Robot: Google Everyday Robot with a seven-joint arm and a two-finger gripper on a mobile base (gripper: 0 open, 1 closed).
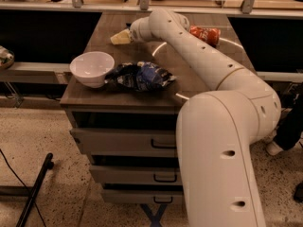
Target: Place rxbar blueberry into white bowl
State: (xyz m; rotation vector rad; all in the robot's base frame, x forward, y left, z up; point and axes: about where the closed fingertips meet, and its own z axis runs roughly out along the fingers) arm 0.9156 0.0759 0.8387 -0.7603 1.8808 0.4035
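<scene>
The white bowl (92, 68) stands near the front left corner of the wooden cabinet top (199, 77). My gripper (120, 37) hovers low over the far left part of the top, behind the bowl and apart from it. The rxbar blueberry does not show clearly. It may be hidden by the gripper or the arm.
A wrinkly blue-and-white chip bag (142, 76) lies right of the bowl, touching it. A red-orange soda can (205, 34) lies on its side at the back right. My arm (199, 56) crosses the top from the right. Drawers (128, 143) sit below, and a rail (42, 6) runs behind.
</scene>
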